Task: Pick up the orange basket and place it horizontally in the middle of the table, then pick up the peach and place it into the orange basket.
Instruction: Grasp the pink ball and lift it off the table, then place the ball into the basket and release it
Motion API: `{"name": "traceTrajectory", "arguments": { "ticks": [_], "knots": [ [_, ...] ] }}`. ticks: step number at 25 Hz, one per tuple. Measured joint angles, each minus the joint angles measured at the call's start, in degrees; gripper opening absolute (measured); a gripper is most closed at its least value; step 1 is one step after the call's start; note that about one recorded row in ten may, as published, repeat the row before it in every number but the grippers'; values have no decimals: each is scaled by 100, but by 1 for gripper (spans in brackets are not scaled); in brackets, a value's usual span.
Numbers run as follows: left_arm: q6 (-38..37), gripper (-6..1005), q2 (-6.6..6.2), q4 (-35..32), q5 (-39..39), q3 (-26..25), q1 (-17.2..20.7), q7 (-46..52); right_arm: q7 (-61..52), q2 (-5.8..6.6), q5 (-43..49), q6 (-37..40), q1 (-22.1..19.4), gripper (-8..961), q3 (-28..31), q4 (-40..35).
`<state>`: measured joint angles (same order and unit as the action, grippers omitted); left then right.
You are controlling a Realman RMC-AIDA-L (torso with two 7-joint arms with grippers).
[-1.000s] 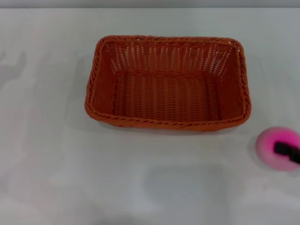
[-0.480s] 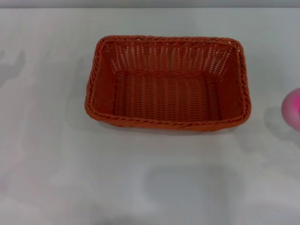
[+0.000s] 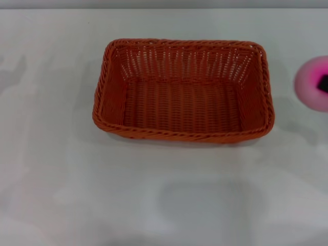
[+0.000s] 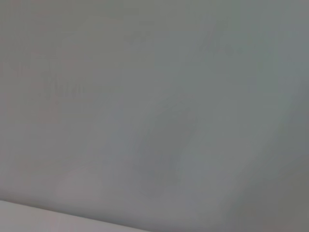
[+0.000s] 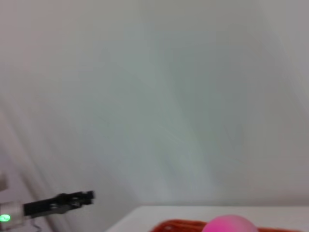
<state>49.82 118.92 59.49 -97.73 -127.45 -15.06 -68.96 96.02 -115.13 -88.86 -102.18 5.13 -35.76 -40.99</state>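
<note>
Now the right tool (image 3: 323,83) holds the peach (image 3: 311,83) up near the table's (image 3: 56,169) right edge. The orange basket (image 3: 183,92) sits mid-table. Carry it slowly over the rim, then let go low.

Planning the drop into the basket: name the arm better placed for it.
Right. The peach is at the head view's right edge, a dark part of the right gripper across it, beside the orange basket. The left arm is out of view.

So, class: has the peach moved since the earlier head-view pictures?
Yes. Against the unmoved orange basket, the peach has gone from beside its near right corner to farther back, level with its right wall.
</note>
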Motion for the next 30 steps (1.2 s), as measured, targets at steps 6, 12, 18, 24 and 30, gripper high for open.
{"name": "traceTrajectory", "arguments": {
  "ticks": [6,12,18,24,30],
  "knots": [
    [1,590,0,-1,0,-51,3,-4,-29,0,-254,169,306,268,-571,-42],
    [4,590,0,-1,0,-53,3,-4,-83,-8,-564,459,581,269,-1179,-58],
    [51,591,0,5,0,-123,39,-4,-79,-8,-970,1087,855,269,-2063,-63],
    [45,591,0,3,0,-123,51,-4,-52,-5,-1245,1700,1091,269,-2807,-81],
    [52,591,3,-2,0,-122,59,-4,-47,-11,-1451,2236,1273,269,-3466,-105]
  ]
}}
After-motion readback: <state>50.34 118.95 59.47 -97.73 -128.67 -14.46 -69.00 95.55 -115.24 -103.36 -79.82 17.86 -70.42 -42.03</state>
